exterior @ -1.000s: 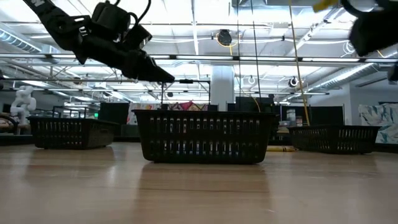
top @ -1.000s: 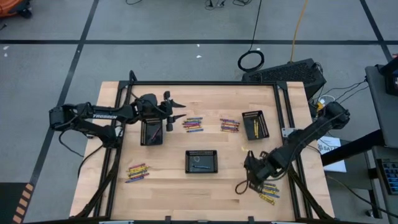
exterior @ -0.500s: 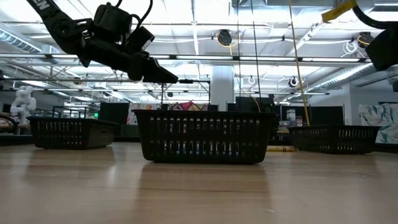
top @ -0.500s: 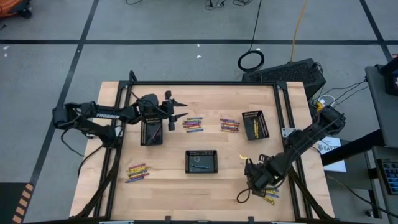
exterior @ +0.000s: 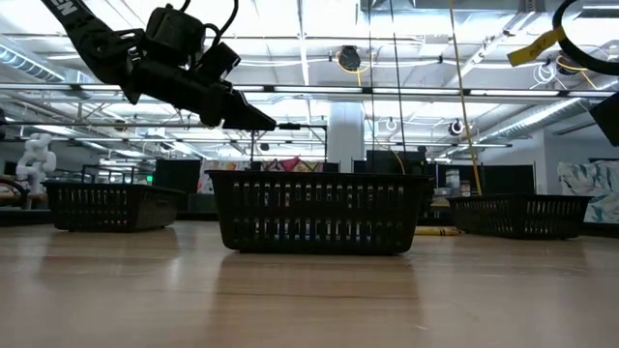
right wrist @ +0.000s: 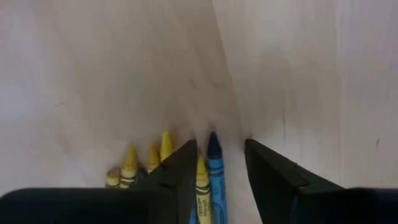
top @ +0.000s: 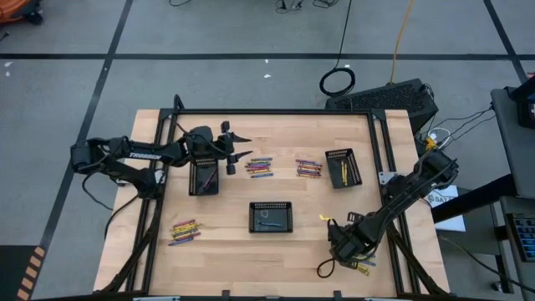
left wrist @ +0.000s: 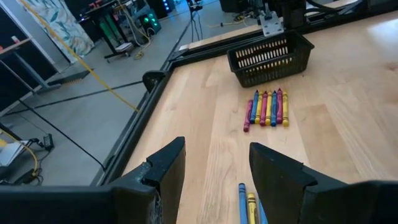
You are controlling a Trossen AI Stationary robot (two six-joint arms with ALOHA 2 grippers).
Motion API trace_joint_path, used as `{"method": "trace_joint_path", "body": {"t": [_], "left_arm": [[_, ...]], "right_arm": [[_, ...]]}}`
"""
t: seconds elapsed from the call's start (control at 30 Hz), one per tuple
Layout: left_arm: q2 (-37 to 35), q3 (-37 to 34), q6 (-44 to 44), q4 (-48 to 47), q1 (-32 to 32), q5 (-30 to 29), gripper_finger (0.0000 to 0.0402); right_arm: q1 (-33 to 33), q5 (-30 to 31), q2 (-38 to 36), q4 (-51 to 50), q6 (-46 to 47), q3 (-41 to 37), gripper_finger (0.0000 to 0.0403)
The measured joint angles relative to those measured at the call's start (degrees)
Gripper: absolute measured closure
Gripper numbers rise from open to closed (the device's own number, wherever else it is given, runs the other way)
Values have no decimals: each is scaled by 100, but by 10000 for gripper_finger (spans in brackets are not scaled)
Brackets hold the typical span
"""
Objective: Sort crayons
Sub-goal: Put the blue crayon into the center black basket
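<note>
My right pincer (right wrist: 217,165) is down at the table over the heap of crayons (top: 361,262) near the front right corner, its fingers (right wrist: 177,168) part-way apart and straddling a blue crayon (right wrist: 214,163) with a yellow crayon (right wrist: 201,180) just beside it; more yellow ones lie outside the jaws. Compared with a second ago, this arm has slid from farther back on the table toward the front edge and dropped onto the heap, and the jaws are narrowing, so I judge I am in the middle of closing for a pick; I cannot say anything is gripped yet. The risk I see is catching both crayons at once, since they lie touching. My left pincer (left wrist: 214,165) hangs part-way apart and holds nothing, above the table just beside the left tray (top: 204,176), with the row of mixed crayons (left wrist: 267,107) ahead of it and the right tray (top: 343,167) beyond; it has barely shifted. The centre tray (top: 270,216) and the heap of crayons at front left (top: 184,231) lie as before. Most crayons are on the bare wood, so sorting looks early.
</note>
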Motion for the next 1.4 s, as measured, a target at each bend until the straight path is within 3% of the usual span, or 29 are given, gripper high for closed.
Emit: {"method": "trace_joint_path", "body": {"t": [0.43,0.7,0.93,1.07,1.17,1.23,1.3,1.4], "left_arm": [[0,0,-3,-2,0,-4,219],[0,0,-3,-1,0,-4,219],[-19,0,-5,-8,-2,-293,219],[-184,1,-5,-37,0,-761,219],[-386,2,-95,-141,0,-911,219],[-565,3,-159,-326,0,-933,219],[-767,9,-196,-642,-2,-957,219],[-1102,9,-357,-1205,0,-970,219]], "right_arm": [[-2,32,123,-115,-271,15,395],[-42,245,42,-357,-355,107,397],[-452,1365,-301,-907,-508,428,402],[-964,2491,-648,-832,-1192,774,402],[-1428,3504,-945,-272,-2095,897,402],[-1811,3828,-1129,549,-2808,898,402],[-2200,3318,-1192,1580,-3768,905,402],[-2759,1631,-1100,3151,-4836,906,403]]}}
